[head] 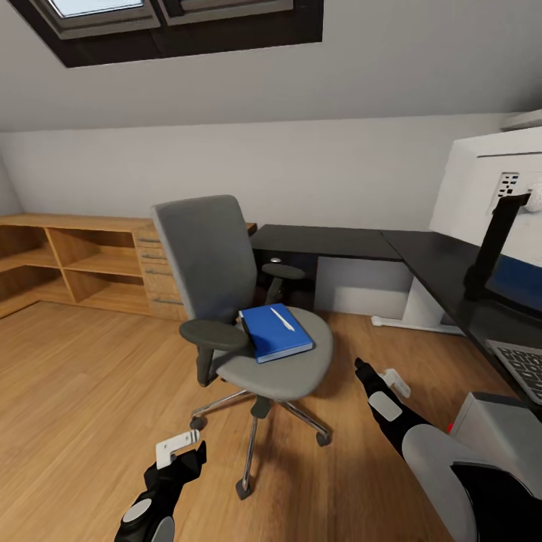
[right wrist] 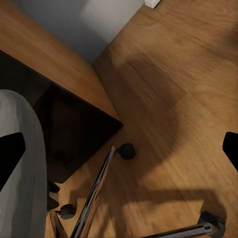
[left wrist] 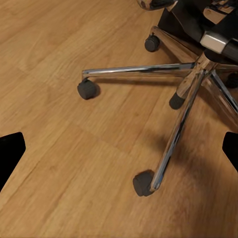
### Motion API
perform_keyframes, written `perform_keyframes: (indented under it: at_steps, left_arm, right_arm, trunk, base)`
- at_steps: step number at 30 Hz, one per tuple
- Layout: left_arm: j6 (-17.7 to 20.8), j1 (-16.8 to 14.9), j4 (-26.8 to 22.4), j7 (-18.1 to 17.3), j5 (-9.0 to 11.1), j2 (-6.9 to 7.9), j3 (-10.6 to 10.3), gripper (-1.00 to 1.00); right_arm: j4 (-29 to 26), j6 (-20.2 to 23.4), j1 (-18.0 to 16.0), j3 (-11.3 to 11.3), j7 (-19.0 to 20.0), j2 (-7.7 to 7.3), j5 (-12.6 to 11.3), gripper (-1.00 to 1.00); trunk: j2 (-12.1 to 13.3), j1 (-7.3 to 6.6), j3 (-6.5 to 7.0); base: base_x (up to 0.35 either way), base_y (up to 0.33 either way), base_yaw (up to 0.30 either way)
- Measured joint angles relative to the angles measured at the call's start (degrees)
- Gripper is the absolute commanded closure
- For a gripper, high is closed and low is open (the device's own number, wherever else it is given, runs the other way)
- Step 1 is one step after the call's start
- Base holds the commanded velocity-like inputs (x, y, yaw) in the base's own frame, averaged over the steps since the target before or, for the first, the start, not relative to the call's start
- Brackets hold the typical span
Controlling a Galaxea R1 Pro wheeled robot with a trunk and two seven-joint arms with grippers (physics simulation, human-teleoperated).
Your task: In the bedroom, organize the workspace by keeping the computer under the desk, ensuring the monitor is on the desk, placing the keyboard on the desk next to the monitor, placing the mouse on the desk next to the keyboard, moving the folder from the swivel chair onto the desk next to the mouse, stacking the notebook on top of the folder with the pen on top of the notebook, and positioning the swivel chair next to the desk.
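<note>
Here the L-shaped black desk (head: 421,252) runs beyond and to the right of the right gripper (head: 376,374), carrying the wide monitor (head: 493,203) with its white back showing and a corner of the keyboard (head: 523,366); the pale computer (head: 500,433) tower sits low beside that arm. The grey swivel chair (head: 226,293) stands just ahead of both grippers, between them, its chrome base close below the left gripper (head: 181,449). On the seat, within forward reach of the right gripper, lies the blue folder (head: 275,333), and on it the slim white pen (head: 283,319). The notebook cannot be made out. Both grippers carry nothing, their fingers spread apart. The folder looks stiff, flat and light, likely slick; best pinched at an overhanging edge. The pen would probably roll off if the folder tilts, so lift it separately.
</note>
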Motion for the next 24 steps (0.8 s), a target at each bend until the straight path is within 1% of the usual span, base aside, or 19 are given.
perform_keyframes:
  at_steps: [11,16,24]
  left_arm:
    - [0.02,0.02,0.01,0.00,-0.03,0.06,0.00,-1.00]
    - [0.02,0.02,0.01,0.00,-0.03,0.07,0.05,-1.00]
    - [0.02,0.00,0.01,0.00,0.00,0.07,0.01,-1.00]
  right_arm:
    - [-0.20,-0.01,0.00,0.17,-0.16,0.09,0.14,-1.00]
    - [-0.20,0.00,0.00,0.12,-0.10,0.06,0.10,-1.00]
    - [-0.05,0.07,0.00,0.11,-0.08,0.11,0.01,-1.00]
  trunk:
    - [0.00,-0.01,0.00]
    - [0.00,-0.03,0.00]
    - [0.00,-0.03,0.00]
  base:
    - [0.012,0.000,0.000]
    - [0.212,0.000,0.000]
    - [0.300,0.000,0.000]
